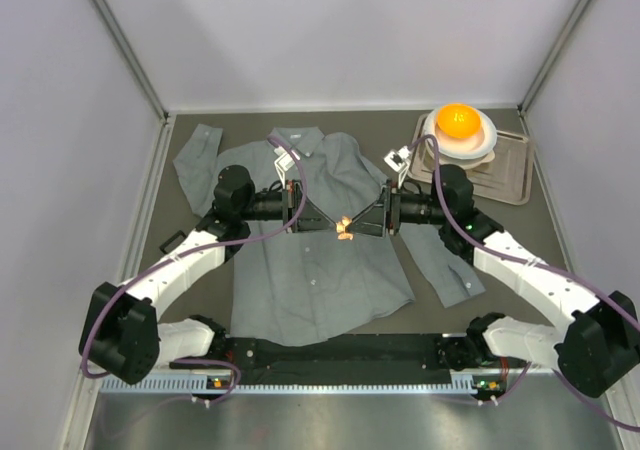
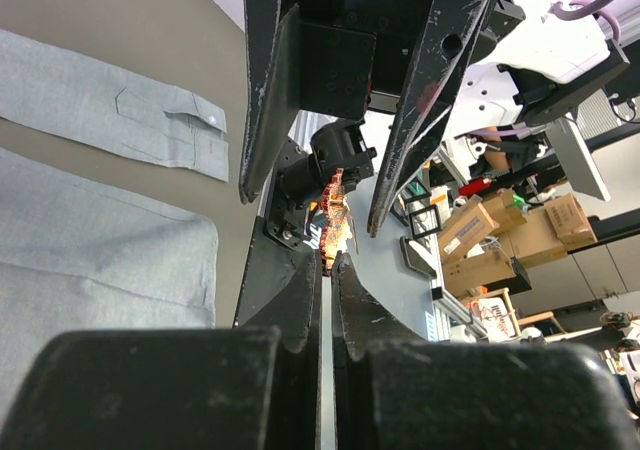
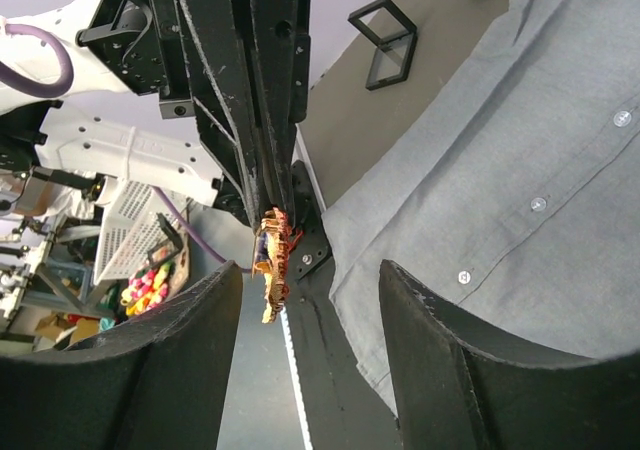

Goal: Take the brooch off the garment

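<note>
Over the middle of the garment (image 1: 320, 290), the left gripper (image 1: 326, 222) is clenched on the brooch (image 1: 344, 228). In the right wrist view its two black fingers (image 3: 262, 120) meet on one edge of the ornament, and the orange-red piece hangs off their tips, seemingly free of the cloth.

The brooch looks tiny, light and rigid, with a jagged outline and probably a pin at the back. It should be pinched across its flat faces, and gently, since a hard squeeze could bend it or flick it out.

Just right of it, also above the garment's front, the right gripper (image 1: 364, 226) stands released. Its jaws are wide to either side of the brooch without touching it, which looks well placed to take it over.

Beyond the garment's right sleeve sits a tray (image 1: 515, 175) holding an orange bowl (image 1: 460, 120) on white dishes (image 1: 482, 146).
</note>
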Tool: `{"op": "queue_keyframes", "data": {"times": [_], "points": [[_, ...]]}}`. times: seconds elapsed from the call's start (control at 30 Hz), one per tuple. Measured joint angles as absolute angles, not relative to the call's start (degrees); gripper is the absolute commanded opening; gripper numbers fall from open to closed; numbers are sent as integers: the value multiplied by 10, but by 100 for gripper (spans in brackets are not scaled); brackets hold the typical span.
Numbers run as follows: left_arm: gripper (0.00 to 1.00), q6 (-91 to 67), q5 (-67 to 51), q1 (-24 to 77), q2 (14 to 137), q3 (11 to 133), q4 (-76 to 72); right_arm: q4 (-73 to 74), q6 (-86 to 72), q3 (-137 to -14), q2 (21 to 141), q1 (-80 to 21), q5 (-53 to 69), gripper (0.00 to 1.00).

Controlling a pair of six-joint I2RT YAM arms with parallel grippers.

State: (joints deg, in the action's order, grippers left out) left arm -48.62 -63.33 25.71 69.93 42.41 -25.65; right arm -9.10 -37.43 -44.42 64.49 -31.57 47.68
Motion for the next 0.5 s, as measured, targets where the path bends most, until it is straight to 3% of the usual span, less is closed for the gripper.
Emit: {"op": "queue_keyframes", "data": {"times": [0.27, 0.5], "points": [[0, -488, -635, 257, 699, 424, -257, -101, -382, -454, 645, -325, 477, 47], [0, -488, -635, 257, 699, 424, -257, -110, -382, -459, 652, -333, 476, 31]]}}
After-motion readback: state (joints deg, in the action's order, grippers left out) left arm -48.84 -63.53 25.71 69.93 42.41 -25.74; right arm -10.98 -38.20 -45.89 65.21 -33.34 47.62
